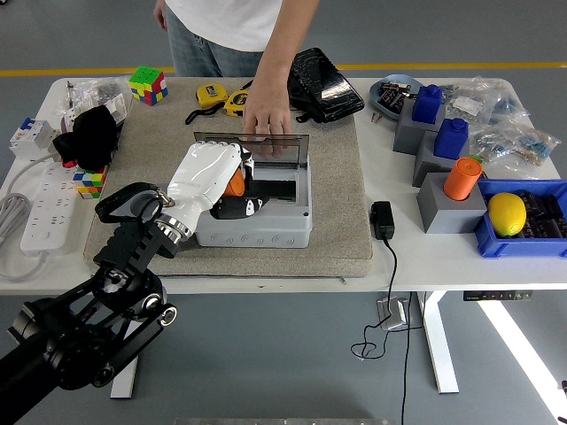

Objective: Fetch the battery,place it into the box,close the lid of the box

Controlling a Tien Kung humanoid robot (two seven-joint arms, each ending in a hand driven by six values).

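Note:
My left hand (232, 188), white with black fingertips, is shut on an orange battery (235, 185) and holds it over the left side of the open grey box (257, 226). The box sits on the beige mat (337, 221); its clear lid (266, 146) stands raised at the far side. A person's hand (266, 113) rests on the lid's top edge and holds it up. The grey holder block is hidden behind my left arm. The right arm is out of sight.
Another orange battery (462, 177) stands on a grey block at the right, near blue batteries (427, 104) and a blue bin (532, 239) with a yellow lemon (507, 213). A black adapter (382, 220) lies beside the mat. A cube, tape measures and a power strip lie at the left.

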